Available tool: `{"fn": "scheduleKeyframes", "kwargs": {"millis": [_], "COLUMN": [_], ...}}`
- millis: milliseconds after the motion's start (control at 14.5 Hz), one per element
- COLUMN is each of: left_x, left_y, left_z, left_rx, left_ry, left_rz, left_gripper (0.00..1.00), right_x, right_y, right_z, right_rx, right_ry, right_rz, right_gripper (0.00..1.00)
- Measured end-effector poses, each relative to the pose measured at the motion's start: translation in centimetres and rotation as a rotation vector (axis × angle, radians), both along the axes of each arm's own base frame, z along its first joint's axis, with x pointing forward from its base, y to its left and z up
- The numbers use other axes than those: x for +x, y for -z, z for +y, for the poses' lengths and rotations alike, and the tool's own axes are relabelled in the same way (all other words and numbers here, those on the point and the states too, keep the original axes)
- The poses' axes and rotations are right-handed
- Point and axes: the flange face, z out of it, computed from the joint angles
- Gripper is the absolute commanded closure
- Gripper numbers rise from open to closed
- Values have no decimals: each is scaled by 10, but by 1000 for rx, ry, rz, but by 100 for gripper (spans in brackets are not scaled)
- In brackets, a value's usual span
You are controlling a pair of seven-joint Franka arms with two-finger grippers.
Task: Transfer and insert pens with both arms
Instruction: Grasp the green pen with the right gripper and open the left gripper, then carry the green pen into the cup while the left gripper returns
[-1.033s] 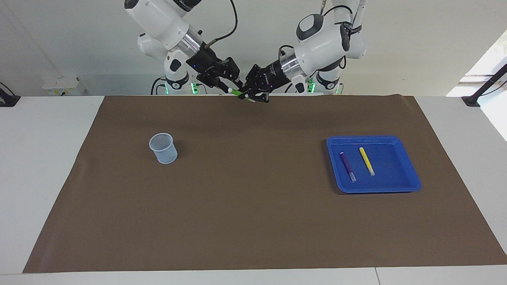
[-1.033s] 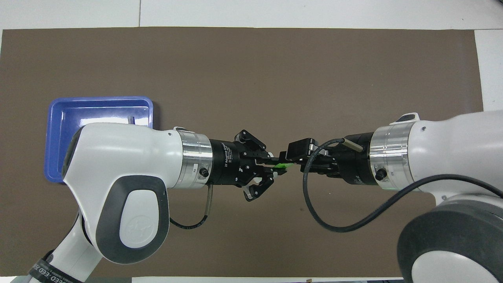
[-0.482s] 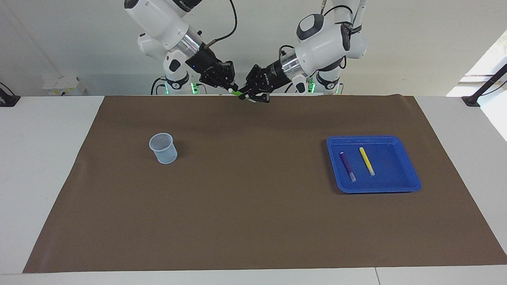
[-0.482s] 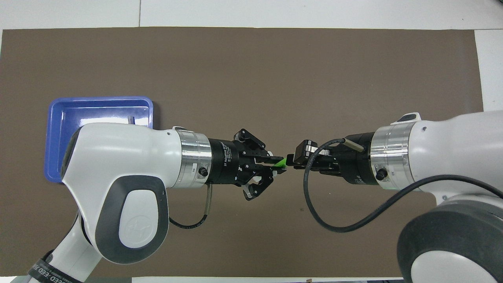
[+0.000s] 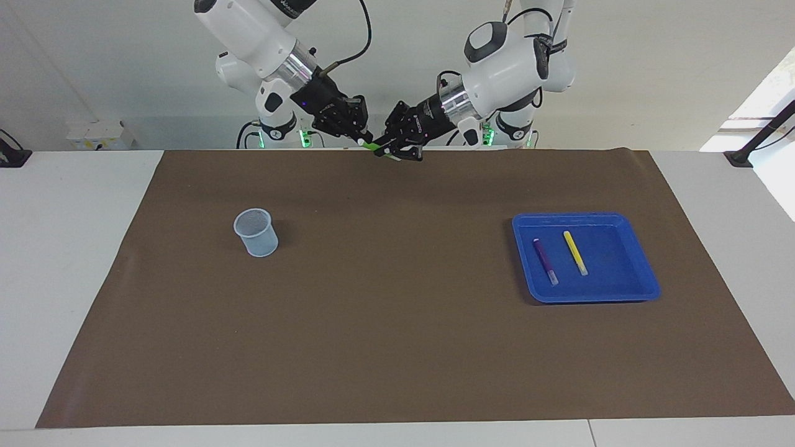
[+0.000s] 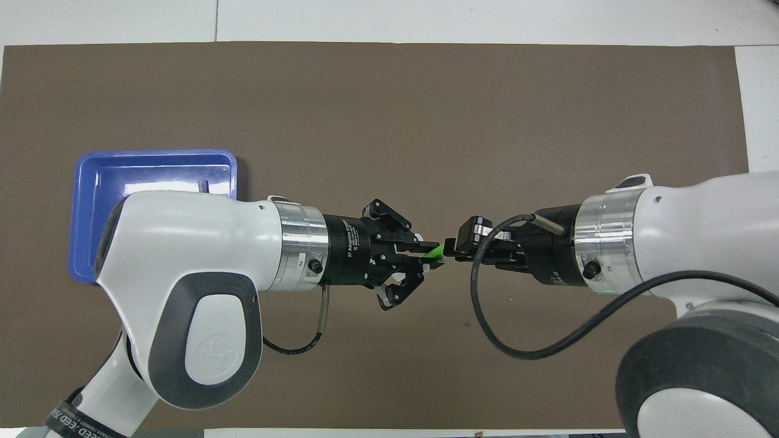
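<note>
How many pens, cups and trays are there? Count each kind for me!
Pens: 3: green pen, purple pen, yellow pen
Cups: 1: mesh cup
Trays: 1: blue tray
Total: 5

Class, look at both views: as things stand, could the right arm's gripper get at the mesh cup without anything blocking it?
Probably yes. The mesh cup stands alone on the brown mat toward the right arm's end. But the right gripper is shut on the green pen, which the left gripper also touches.
</note>
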Motion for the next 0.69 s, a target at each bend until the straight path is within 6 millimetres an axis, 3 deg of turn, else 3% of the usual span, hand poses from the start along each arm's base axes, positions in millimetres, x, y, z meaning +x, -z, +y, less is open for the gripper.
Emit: {"fn": "scheduleKeyframes", "kwargs": {"millis": [413, 688], "left_x": [-2, 8], "left_y": [-3, -3], "left_z": [-1, 10], "left_rx": [-4, -4], "left_ry": [-5, -36], "left_rz": [-6, -5], "left_gripper": [0, 0], "right_x": [2, 5], "right_y": [1, -11], "right_z": [-14, -28], "right_rx": [-51, -172], "right_ry": [-67, -157], "right_rz": [-33, -67], "right_gripper": [100, 100]}}
